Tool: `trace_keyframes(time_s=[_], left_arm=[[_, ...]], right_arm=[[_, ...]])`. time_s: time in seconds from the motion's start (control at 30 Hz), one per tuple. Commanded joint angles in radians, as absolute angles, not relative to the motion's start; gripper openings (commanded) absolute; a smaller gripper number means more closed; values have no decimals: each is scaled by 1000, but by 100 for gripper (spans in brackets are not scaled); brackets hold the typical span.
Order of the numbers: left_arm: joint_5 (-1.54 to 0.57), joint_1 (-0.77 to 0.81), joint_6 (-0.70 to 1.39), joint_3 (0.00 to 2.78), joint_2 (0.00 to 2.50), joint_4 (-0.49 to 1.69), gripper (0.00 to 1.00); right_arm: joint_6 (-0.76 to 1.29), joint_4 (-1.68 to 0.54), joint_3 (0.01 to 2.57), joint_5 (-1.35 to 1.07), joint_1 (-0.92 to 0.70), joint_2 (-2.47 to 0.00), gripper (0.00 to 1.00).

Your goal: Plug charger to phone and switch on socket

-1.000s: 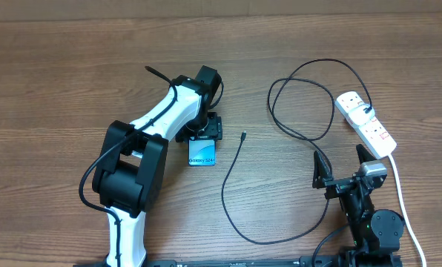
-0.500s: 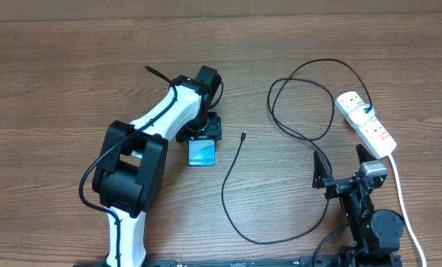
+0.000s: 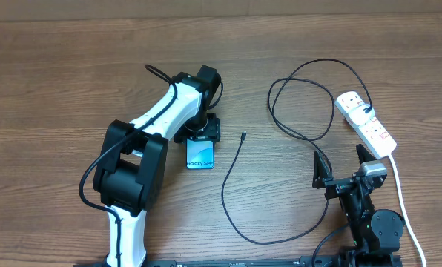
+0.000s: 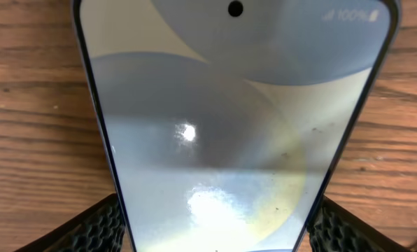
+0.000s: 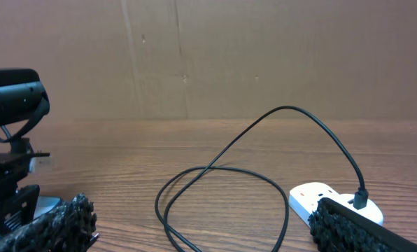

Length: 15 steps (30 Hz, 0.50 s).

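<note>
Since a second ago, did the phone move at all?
Yes, a little. In the overhead view the phone has slid slightly leftward, away from the charger's tip, which stayed put.

**THREE EYES ON ONE BENCH**

Your overhead camera looks straight down from well above, taking in the full spread of the bench. Your left wrist camera hangs very close over the phone, whose screen fills the frame between the fingertips of the left hand. Your right wrist camera sits low, facing level across the wood toward a brown back wall. It shares with the overhead view the charger loop, the socket and the left arm.
</note>
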State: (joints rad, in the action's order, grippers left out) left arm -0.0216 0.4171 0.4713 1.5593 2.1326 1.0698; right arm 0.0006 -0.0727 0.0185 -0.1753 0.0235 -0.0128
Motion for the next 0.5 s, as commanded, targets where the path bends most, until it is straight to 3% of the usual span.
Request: trace_keyframes(time_s=[0.0,0.23,0.27,0.33,0.47], left_arm=[[-11,413,475,1617,2138,1090,75],[-9,413,474,1622,2138,1096,76],[-1,413,475,1622,2138,1097,79],[27,413,475,1620,2138,1098,100],[33,413,471,1612,2138,1095,100]], right_arm=[[4,-70,8,-170,17,-3,100],[4,-70,8,-170,17,-3,100],[4,-70,8,-170,17,-3,100],[4,-70,8,-170,17,-3,100],[4,-70,8,-170,17,-3,100]])
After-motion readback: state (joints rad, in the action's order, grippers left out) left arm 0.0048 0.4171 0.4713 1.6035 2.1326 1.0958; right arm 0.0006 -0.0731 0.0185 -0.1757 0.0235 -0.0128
